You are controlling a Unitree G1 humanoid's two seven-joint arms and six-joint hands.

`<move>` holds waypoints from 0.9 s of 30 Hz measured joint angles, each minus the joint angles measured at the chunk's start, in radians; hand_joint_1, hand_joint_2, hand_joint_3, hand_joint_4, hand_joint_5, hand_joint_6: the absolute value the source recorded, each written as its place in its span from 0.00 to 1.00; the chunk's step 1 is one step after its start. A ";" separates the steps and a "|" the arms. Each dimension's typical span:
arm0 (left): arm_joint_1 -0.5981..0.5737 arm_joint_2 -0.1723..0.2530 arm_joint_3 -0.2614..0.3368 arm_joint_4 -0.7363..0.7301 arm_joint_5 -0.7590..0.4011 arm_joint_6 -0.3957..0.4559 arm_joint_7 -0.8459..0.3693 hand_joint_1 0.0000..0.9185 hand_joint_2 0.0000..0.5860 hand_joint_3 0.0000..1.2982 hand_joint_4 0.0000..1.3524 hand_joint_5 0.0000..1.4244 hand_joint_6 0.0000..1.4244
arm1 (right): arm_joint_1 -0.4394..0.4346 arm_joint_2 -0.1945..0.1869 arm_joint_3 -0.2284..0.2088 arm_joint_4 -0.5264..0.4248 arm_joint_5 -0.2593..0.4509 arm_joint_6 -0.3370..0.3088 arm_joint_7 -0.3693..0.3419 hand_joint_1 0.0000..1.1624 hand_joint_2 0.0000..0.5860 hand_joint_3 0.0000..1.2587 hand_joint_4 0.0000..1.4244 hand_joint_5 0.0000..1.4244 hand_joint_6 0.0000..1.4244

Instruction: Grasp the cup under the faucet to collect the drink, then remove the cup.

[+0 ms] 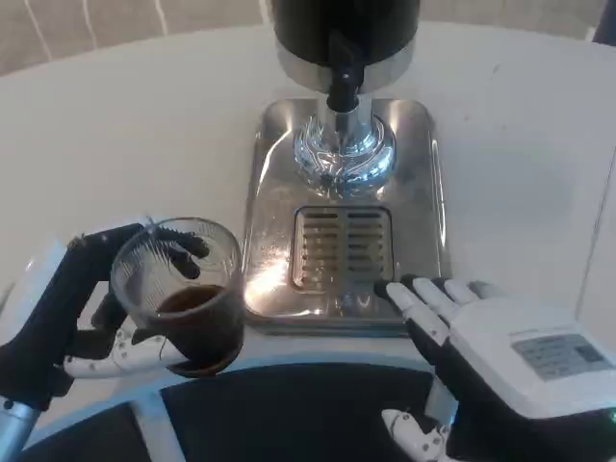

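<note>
A clear ribbed plastic cup (183, 294) with dark drink in its bottom is held by my left hand (91, 308), fingers wrapped around it, left of the dispenser's steel base (279, 192). The cup sits off the drip grille (343, 248), near the table's front edge. The black faucet (343, 82) hangs from the dispenser body (346, 29) above the shiny chrome stem (342, 154). My right hand (481, 337) hovers in the air with fingers spread, its fingertips (409, 291) lined up in my view with the front right edge of the steel base, holding nothing.
The white table (144, 125) spreads around the dispenser. A dark curved edge (289, 404) runs along the bottom of the view. A thin seam crosses the table top at the far right.
</note>
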State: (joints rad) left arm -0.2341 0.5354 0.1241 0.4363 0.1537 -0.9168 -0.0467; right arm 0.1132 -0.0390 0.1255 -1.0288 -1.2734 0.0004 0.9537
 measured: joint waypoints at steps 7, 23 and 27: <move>0.087 -0.001 0.017 -0.095 -0.025 -0.020 -0.028 0.64 0.00 0.77 0.88 0.97 1.00 | 0.035 0.000 0.029 -0.001 -0.011 -0.018 -0.021 0.17 0.91 0.01 0.00 0.00 0.00; 0.197 -0.002 0.022 -0.230 -0.050 -0.052 -0.082 0.65 0.00 0.77 0.88 0.97 1.00 | 0.103 0.032 0.050 -0.002 -0.034 -0.098 -0.066 0.17 0.91 0.00 0.00 0.00 0.00; 0.206 -0.002 0.022 -0.250 -0.064 -0.052 -0.091 0.65 0.00 0.77 0.88 0.97 1.00 | 0.121 0.040 0.045 -0.002 -0.036 -0.120 -0.078 0.17 0.91 0.00 0.00 0.00 0.00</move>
State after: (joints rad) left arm -0.0277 0.5330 0.1466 0.1862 0.0892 -0.9690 -0.1373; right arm 0.2346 0.0008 0.1705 -1.0305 -1.3091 -0.1195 0.8761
